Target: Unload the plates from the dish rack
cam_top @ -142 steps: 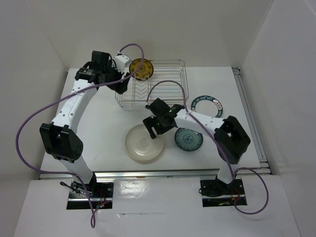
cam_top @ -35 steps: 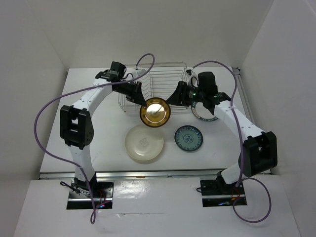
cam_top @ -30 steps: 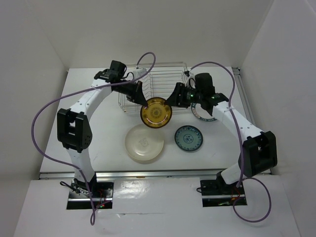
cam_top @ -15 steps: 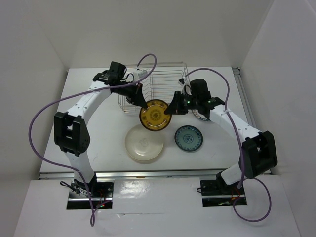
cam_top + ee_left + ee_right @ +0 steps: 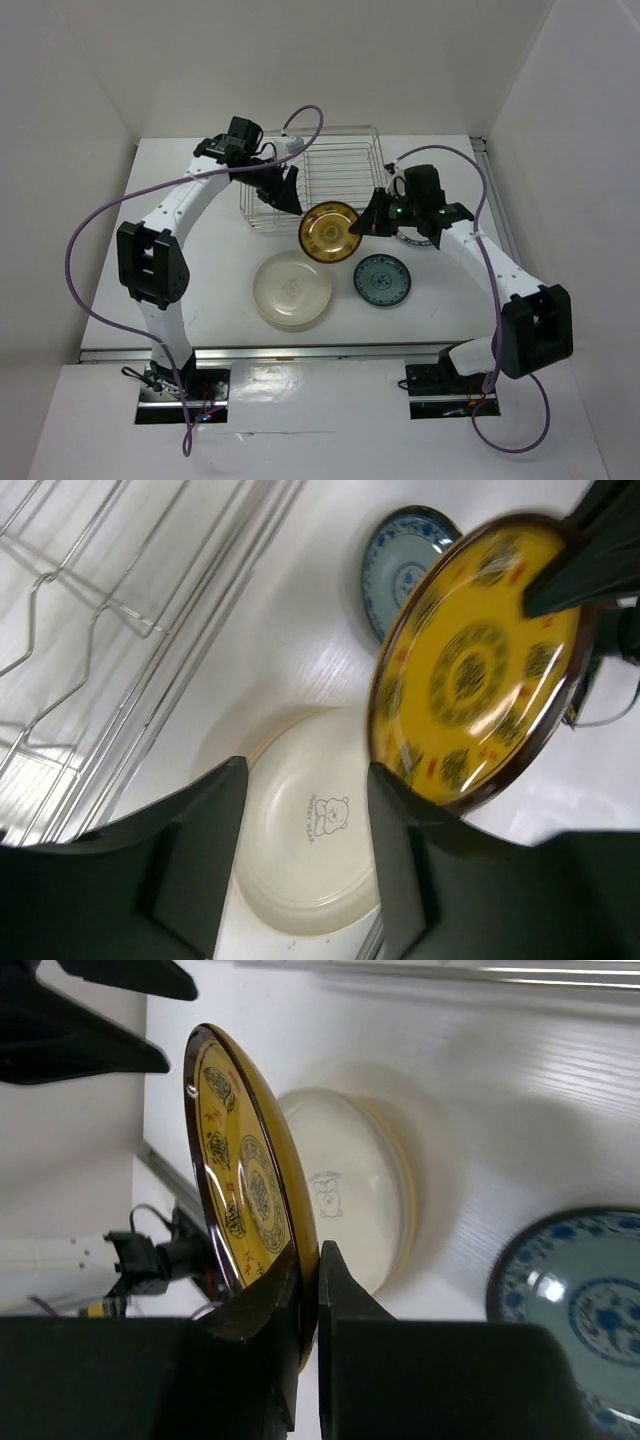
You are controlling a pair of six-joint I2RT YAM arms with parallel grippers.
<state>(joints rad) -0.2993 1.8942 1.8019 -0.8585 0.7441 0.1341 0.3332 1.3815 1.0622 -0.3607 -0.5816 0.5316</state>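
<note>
In front of the dish rack [image 5: 320,170], on the white desk [image 5: 200,250], two plates are lying flat. A plain cream plate [image 5: 292,289] is sitting toward the rack's left front corner, and a smaller blue-patterned plate [image 5: 381,280] is resting toward its right front. The two are lying near each other without touching. Purple cables are looping from both arms, the left one over the rack's back rail.

Just off the rack's near rail, the yellow-brown patterned plate [image 5: 331,232] is hanging in the air, its face turned up. It is sitting above the gap between the cream and blue plates, clear of both and of the rack wires.

The right hand [image 5: 368,225] is reaching in from the rack's right front. Its fingers are pressing together on the yellow plate's dark rim, one finger on each face. Its wrist view is showing the rim pinched between the fingers [image 5: 305,1290], with the cream plate [image 5: 350,1190] behind it.

The left hand [image 5: 290,190] is hovering at the rack's left front corner. Its fingers are standing spread, with nothing between them [image 5: 300,860], and are staying apart from the yellow plate [image 5: 475,675].
</note>
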